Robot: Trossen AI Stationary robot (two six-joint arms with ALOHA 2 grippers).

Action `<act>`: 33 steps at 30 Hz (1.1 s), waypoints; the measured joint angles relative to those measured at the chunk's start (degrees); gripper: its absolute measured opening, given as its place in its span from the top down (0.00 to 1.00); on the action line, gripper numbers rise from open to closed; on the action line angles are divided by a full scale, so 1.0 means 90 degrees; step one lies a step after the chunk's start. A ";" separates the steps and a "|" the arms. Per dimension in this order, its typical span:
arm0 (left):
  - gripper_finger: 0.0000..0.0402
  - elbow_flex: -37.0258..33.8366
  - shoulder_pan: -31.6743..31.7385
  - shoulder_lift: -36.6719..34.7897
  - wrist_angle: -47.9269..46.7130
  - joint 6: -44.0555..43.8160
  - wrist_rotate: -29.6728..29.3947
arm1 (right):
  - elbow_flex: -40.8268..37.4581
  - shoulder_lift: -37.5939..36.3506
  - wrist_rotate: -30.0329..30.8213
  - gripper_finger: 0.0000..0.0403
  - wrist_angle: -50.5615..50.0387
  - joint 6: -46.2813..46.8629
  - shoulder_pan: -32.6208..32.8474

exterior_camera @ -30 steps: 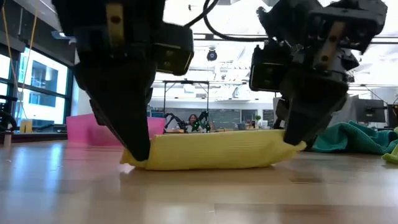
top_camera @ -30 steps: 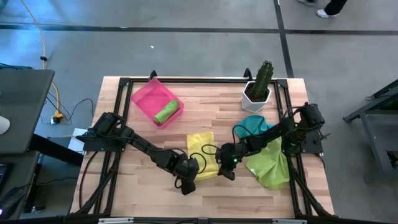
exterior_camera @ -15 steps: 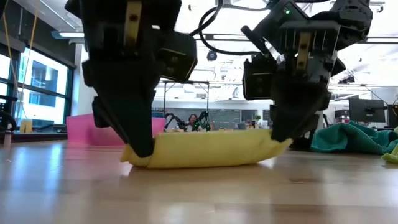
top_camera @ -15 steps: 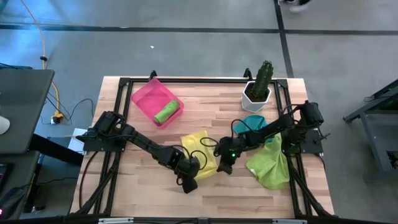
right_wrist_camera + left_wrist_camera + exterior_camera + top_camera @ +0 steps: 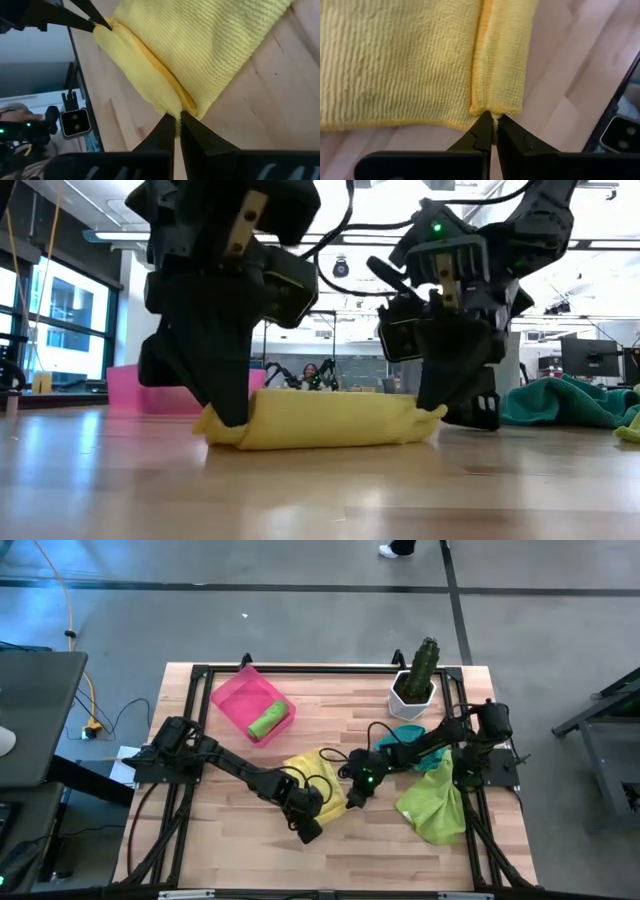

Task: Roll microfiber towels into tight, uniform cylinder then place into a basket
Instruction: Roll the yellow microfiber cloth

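While both grippers pinch rolled edge of soft yellow microfiber towel [image 5: 318,783] lying between the arms, left gripper [image 5: 493,131], right gripper [image 5: 177,124] clenched on opposite corners; cloth light, limp, unrolls easily: hold at ends.

- Bright, even overhead light; soft faint shadows on the pale wooden table [image 5: 330,850].
- Low view: backlit dark arms, glowing windows far left, near tabletop blurred.
- Wrist views sharp on the ribbed yellow microfiber towel [image 5: 400,60].

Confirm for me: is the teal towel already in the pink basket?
No. In the high view the pink basket holds only a rolled lime green towel; the teal towel lies on the table by the cactus pot.
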 joint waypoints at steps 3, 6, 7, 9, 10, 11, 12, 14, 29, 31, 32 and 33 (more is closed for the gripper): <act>0.98 0.0002 0.0049 0.0000 -0.0044 -0.0443 0.0028 | -0.0002 0.0124 -0.0046 1.00 -0.0011 0.0066 -0.0049; 0.98 0.0007 0.0071 0.0000 -0.0225 -0.0601 0.0131 | -0.0002 0.0145 -0.0037 1.00 0.0001 0.0071 -0.0079; 0.98 0.0007 0.0071 0.0000 -0.0288 -0.0593 0.0105 | -0.0004 0.0147 -0.0032 1.00 0.0011 0.0060 -0.0082; 0.98 0.0007 0.0062 -0.0075 -0.0398 -0.0319 -0.0054 | -0.0007 0.0152 0.0004 1.00 0.0014 0.0048 -0.0078; 0.98 0.0007 0.0047 -0.0160 -0.0498 -0.0097 -0.0187 | -0.0009 0.0152 0.0049 1.00 0.0022 0.0034 -0.0077; 0.98 0.0007 0.0041 -0.0231 -0.0534 0.0148 -0.0308 | -0.0009 0.0153 0.0078 1.00 0.0019 0.0014 -0.0077; 0.98 0.0010 0.0016 -0.0295 -0.0615 0.0365 -0.0532 | -0.0012 0.0155 0.0086 1.00 0.0022 -0.0017 -0.0077; 0.98 0.0010 -0.0024 -0.0386 -0.0880 0.0594 -0.1125 | -0.0019 0.0157 0.0113 1.00 0.0068 -0.0029 -0.0077; 0.73 0.0004 -0.0169 -0.0379 -0.1996 0.2020 -0.2511 | -0.0024 0.0169 0.0177 1.00 0.0147 -0.0108 -0.0079; 0.69 0.0005 -0.0176 -0.0419 -0.1992 0.2170 -0.2610 | -0.0026 0.0169 0.0175 1.00 0.0147 -0.0105 -0.0079; 0.68 0.0040 -0.0210 -0.0445 -0.2007 0.2257 -0.2585 | -0.0026 0.0169 0.0175 1.00 0.0147 -0.0106 -0.0079; 0.67 0.0103 -0.0263 -0.0464 -0.2030 0.2347 -0.2518 | -0.0026 0.0169 0.0175 1.00 0.0145 -0.0106 -0.0079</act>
